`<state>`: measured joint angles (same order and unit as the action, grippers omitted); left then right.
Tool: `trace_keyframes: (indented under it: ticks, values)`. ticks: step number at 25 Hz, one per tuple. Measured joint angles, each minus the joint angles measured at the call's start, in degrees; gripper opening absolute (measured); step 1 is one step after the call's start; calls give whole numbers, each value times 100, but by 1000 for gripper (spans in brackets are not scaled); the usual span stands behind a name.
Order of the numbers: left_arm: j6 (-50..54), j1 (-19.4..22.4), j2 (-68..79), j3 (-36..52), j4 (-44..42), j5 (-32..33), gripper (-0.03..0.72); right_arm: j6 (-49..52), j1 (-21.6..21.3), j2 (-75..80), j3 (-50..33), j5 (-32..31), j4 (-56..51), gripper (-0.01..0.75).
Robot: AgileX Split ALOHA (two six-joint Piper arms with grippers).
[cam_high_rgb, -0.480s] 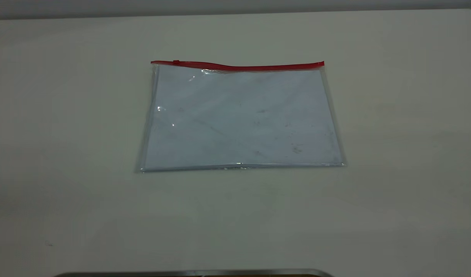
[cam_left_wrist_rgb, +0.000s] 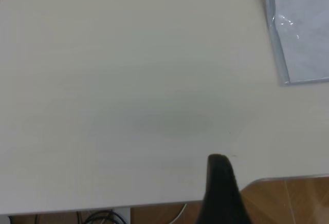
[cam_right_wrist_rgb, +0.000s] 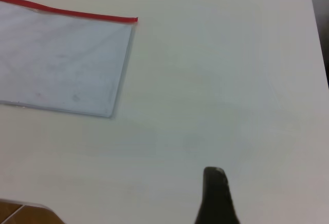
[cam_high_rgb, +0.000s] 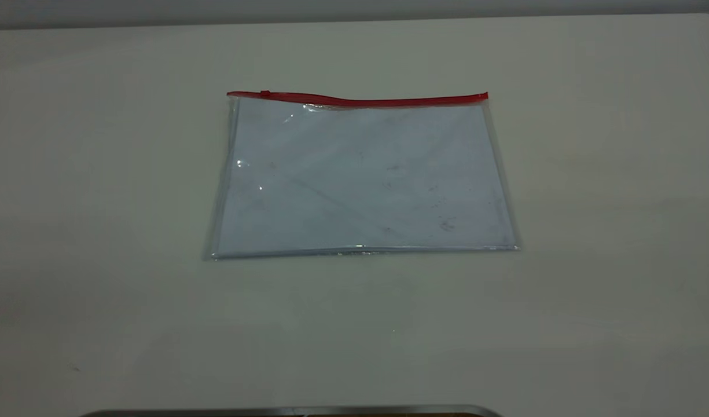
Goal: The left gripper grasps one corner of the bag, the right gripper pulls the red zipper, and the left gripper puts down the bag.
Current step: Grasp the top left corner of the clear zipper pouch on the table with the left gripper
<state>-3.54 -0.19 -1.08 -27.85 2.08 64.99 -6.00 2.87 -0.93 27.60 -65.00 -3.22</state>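
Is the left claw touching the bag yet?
Apart. In the left wrist view the left claw sits high over bare table, with open tabletop between it and the bag. The exterior view shows the bag lying flat, no claw near it.

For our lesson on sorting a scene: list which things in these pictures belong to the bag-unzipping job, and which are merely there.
Belong to the job:
- the bag, lying flat on the table
- the red zipper along its far edge
- the left hand, away from the bag
- the right hand, also away from it

Merely there:
- the table
- cables below the table edge
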Motion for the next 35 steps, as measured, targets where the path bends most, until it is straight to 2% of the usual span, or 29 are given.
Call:
trace_keyframes:
  ticks: [30,35]
  values:
    - [110,0,113,0,-83,0,588,0,0,0,0,0,-62,578]
    - [400,0,1255,-304,-107,-651,588,135,0,82,152,99,-111,578]
